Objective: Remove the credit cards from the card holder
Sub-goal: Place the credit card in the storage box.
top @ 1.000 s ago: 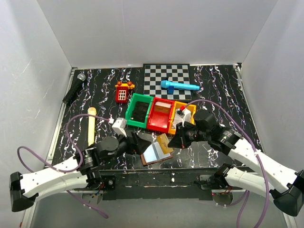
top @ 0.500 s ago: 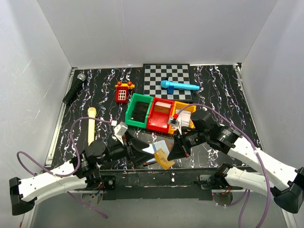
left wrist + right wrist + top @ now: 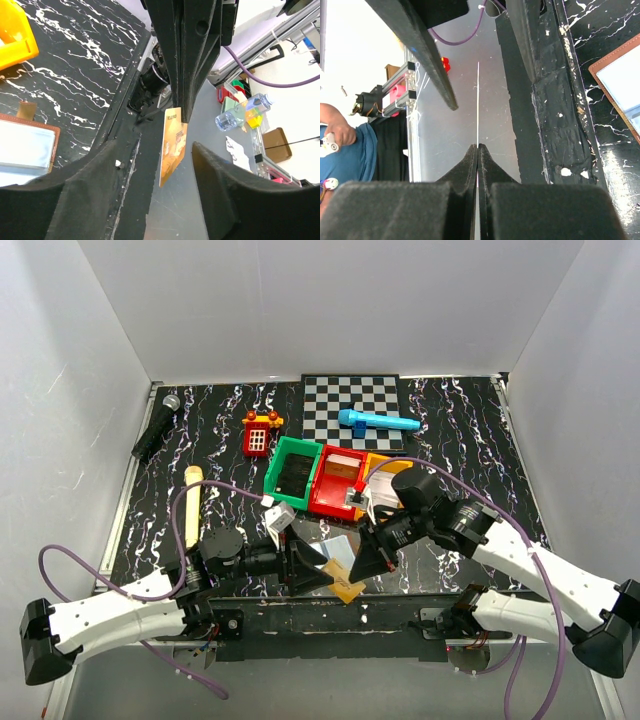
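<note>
White-walled enclosure; black marbled desk (image 3: 462, 440).

- Card holder (image 3: 24, 146): brown, lying open and flat near the front edge of the desk, pale blue inner pockets facing up. It sits just in front of the bins and is partly hidden under both grippers in the top view.
- Credit card (image 3: 173, 145): tan, out of the holder and held roughly flat off the desk over the front edge.
- Right gripper (image 3: 478, 146): fingers pressed together on one edge of the credit card.
- Left gripper (image 3: 147, 152): fingers apart, one on each side of the card, with a gap on both sides and no contact.
- Green bin (image 3: 293, 472), red bin (image 3: 338, 483) and orange bin (image 3: 388, 472): side by side in a row at mid-desk.
- Checkerboard (image 3: 335, 400): at the back, with a blue toy microphone (image 3: 378, 422) lying on it.
- Red toy phone (image 3: 262, 433), black microphone (image 3: 158, 426) and wooden stick (image 3: 192, 502): on the left part of the desk.
</note>
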Robot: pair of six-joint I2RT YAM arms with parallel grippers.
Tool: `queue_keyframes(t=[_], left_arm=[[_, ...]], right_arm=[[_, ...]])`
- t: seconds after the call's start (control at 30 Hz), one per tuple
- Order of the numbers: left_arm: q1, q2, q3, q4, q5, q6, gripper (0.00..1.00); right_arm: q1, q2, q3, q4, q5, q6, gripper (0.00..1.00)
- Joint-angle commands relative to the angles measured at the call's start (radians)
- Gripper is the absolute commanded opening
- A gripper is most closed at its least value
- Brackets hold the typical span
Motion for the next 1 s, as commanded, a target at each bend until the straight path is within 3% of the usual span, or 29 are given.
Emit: queue_keyframes(t=[0.0,0.23,0.27,0.3,0.37,0.47,0.97], left_arm=[[0.005,0.001,0.031,0.021,0.057,0.028,0.53],[0.005,0.013,0.019,0.051,0.077,0.027,0.13],[0.005,0.009,0.013,0.057,0.077,0.025,0.05],[0.005,0.001,-0.001,0.068,0.074,0.022,0.0],[0.005,-0.024,-0.026,0.099,0.063,0.004,0.0],[0.005,-0.065,-0.052,0.117,0.037,-0.011,0.0],[0.005,-0.088,-0.073,0.143,0.032,-0.031,0.0]], right_arm=[[0.014,0.014,0.058,-0.012,-0.043,-0.034,0.01],[0.021,0.023,0.065,-0.013,-0.032,-0.037,0.01],[0.021,0.017,0.062,-0.009,-0.026,-0.034,0.08],[0.021,0.01,0.056,0.011,-0.022,-0.026,0.21],[0.021,-0.022,0.027,0.077,-0.008,0.015,0.36],[0.02,-0.073,-0.023,0.189,0.032,0.083,0.43],[0.021,-0.087,-0.068,0.323,0.089,0.159,0.4]])
